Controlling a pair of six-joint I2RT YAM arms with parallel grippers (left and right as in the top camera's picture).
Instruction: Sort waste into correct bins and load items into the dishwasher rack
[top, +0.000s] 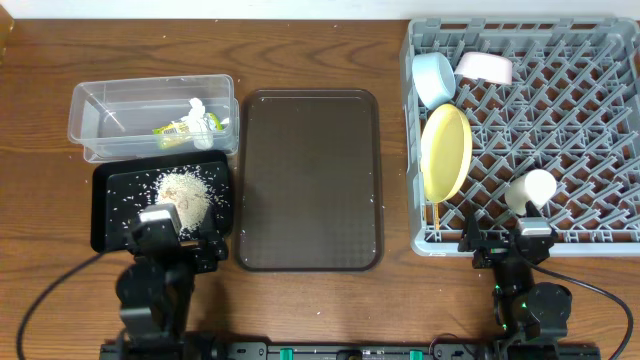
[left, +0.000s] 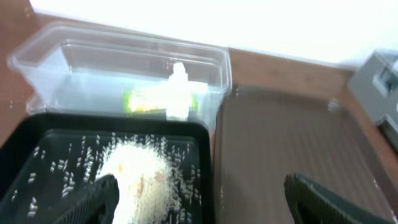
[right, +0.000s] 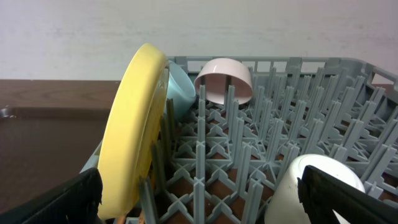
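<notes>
Just left of the brown tray (top: 310, 180) sits the clear tub (top: 95, 125), up toward the back of the table (top: 40, 60). Inside it are the green-yellow wrapper (top: 175, 128) and the white tissue (top: 200, 110), both at the end nearest the brown tray. Touching the tub on its front side is the black tray (top: 110, 215), also left of the brown tray, with a pile of rice (top: 186, 190) heaped in it and loose grains scattered around.

The left gripper (left: 202, 186) hangs over the black tray's front edge, close to the brown tray's left rim. Its 2 fingers (left: 99, 199) are spread wide with nothing between them.

Right of the brown tray is the big grey rack (top: 580, 120). In the column closest to the brown tray are the blue bowl (top: 435, 78) at the back and the yellow plate (top: 445, 150) standing on edge in front of it. A thin sliver of chopsticks (top: 436, 215) pokes out below the plate. The white bowl (top: 485, 68) is tipped on its side just beyond the blue one, and the pale cup (top: 530, 190) lies near the rack's front edge.

The right gripper (right: 199, 186) sits at the rack's front edge by the cup, its fingers wide apart and holding nothing.
</notes>
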